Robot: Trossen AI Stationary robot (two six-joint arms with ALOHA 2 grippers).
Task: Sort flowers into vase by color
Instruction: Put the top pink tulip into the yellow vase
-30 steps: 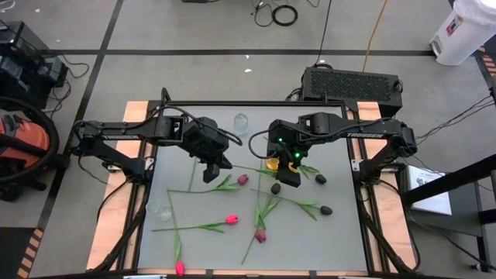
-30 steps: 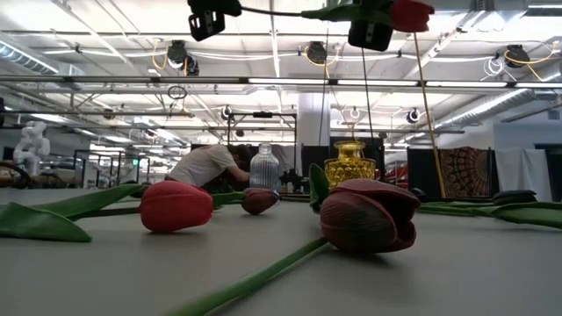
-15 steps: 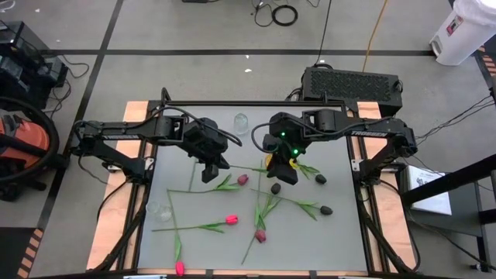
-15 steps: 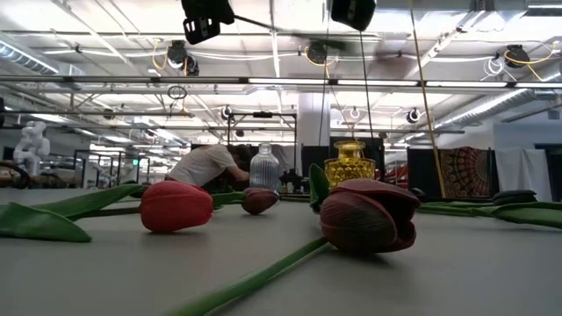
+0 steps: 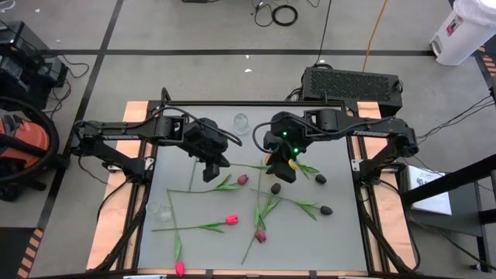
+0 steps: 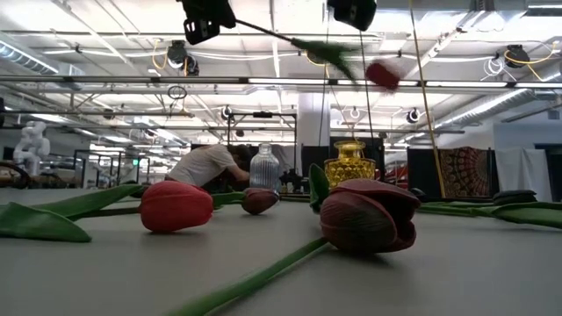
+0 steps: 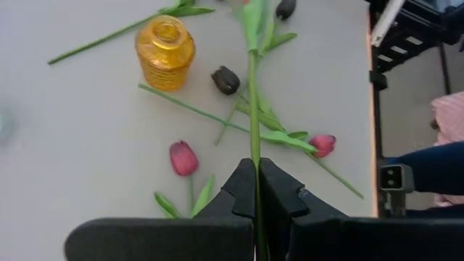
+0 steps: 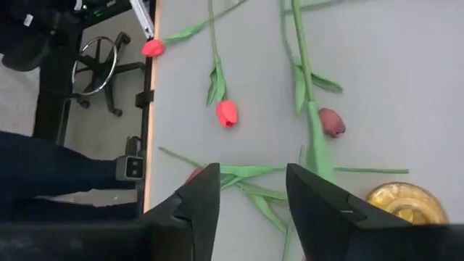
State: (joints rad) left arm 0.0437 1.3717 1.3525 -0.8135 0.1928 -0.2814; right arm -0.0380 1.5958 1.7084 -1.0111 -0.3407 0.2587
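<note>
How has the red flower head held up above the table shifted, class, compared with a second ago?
Yes. In the low view the red flower head has dropped and now hangs closer to the yellow vase, its stem clamped in the left tool.

Both arms reach inward above the table's middle. The left gripper [image 5: 210, 172] is pinched closed; the right gripper [image 5: 284, 172], near it, has its fingers [image 8: 199, 196] spread apart.

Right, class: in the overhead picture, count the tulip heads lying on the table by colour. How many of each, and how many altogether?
bright pink tulip heads: 2
maroon tulip heads: 2
black tulip heads: 3
Total lying on the table: 7
</note>
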